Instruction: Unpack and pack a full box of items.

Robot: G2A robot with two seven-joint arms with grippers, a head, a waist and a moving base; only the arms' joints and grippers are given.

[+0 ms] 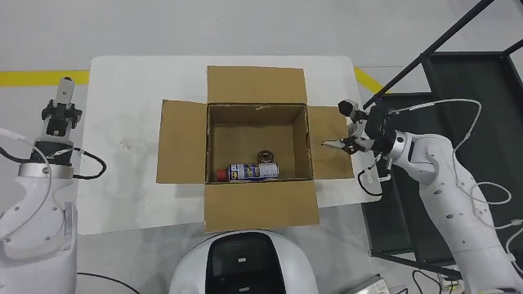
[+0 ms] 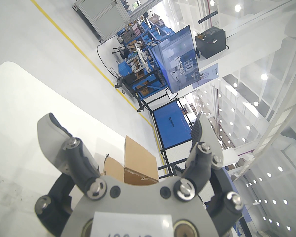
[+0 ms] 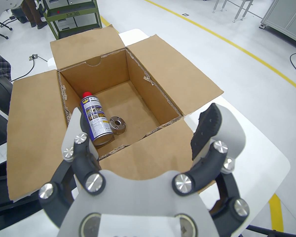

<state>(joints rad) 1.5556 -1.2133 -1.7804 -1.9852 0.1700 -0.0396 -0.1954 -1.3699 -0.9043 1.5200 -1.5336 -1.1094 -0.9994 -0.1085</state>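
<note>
An open cardboard box [image 1: 221, 143] stands mid-table with all its flaps spread outward. Inside it lie a blue spray can [image 1: 252, 171] with a red cap and a small metal ring [image 1: 266, 158] beside it; the right wrist view shows the box [image 3: 150, 75], the spray can [image 3: 95, 118] and the metal ring [image 3: 117, 124]. My right gripper [image 1: 337, 144] hangs open and empty over the box's right flap, and it frames that flap in its own view [image 3: 143, 129]. My left gripper [image 1: 62, 111] is raised at the table's left edge, open and empty [image 2: 128, 127], with a corner of the box [image 2: 135, 161] in its view.
The white table [image 1: 131, 131] has bare room left of the box. A dark metal rack [image 1: 458, 131] stands just right of the table, under the right arm. A green cart [image 3: 69, 8] stands on the floor beyond the box.
</note>
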